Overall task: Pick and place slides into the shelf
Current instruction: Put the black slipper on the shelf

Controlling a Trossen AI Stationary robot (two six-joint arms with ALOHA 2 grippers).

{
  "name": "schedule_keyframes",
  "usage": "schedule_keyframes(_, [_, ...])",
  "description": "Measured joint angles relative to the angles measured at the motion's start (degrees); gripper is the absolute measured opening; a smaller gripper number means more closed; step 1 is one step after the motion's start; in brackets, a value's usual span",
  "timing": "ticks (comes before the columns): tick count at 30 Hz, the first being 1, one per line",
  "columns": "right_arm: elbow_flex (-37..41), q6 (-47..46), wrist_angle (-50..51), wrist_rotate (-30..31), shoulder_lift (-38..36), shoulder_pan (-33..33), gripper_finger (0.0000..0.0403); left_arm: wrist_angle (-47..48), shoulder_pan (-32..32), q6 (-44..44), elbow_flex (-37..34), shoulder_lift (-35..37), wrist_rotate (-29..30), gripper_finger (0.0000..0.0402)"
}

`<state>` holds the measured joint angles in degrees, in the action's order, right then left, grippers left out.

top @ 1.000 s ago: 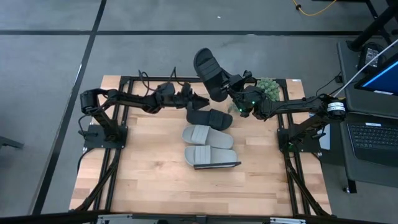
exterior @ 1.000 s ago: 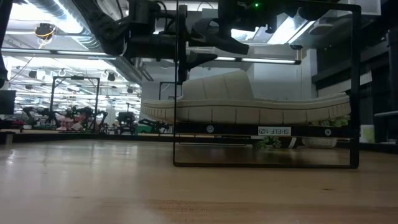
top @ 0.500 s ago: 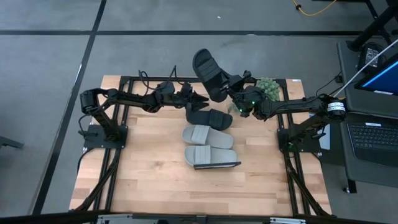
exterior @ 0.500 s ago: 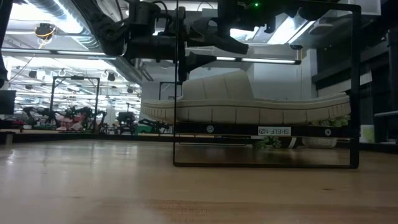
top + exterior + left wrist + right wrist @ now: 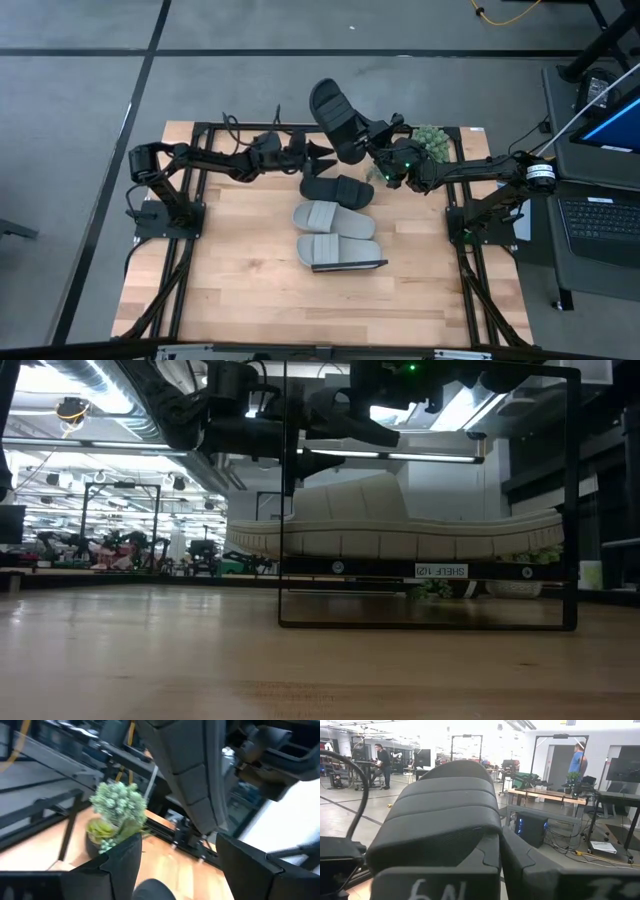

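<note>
Wooden tabletop [image 5: 230,290] before you: two grey slides [image 5: 335,232] and one black slide [image 5: 337,188] on the shelf. Right gripper [image 5: 372,146] clenched on a raised black slide [image 5: 335,118]; left gripper [image 5: 322,154] released beside it.

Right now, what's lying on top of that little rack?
Two light grey slides and one black slide rest on the shelf, hiding most of its plank. The fourth slide is held aloft by the right pincer.
</note>
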<state>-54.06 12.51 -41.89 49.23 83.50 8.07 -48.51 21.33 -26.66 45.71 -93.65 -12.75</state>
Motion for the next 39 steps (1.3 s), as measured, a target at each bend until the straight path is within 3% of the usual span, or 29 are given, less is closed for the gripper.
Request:
schedule_keyframes(5, [0.00,-0.07,-0.01,0.00,0.00,0.00,0.0003,0.04,-1.57,-3.02,0.00,0.00,7.68,0.0244])
schedule_keyframes(21, [0.00,-0.02,0.02,-1.40,0.00,0.00,0.0003,-0.17,-3.83,-0.71,0.00,0.00,7.15,0.0244])
schedule_keyframes(39, [0.00,-0.30,0.00,-1.40,0.00,0.00,0.0003,-4.59,-5.26,-4.39,0.00,0.02,9.01,0.0244])
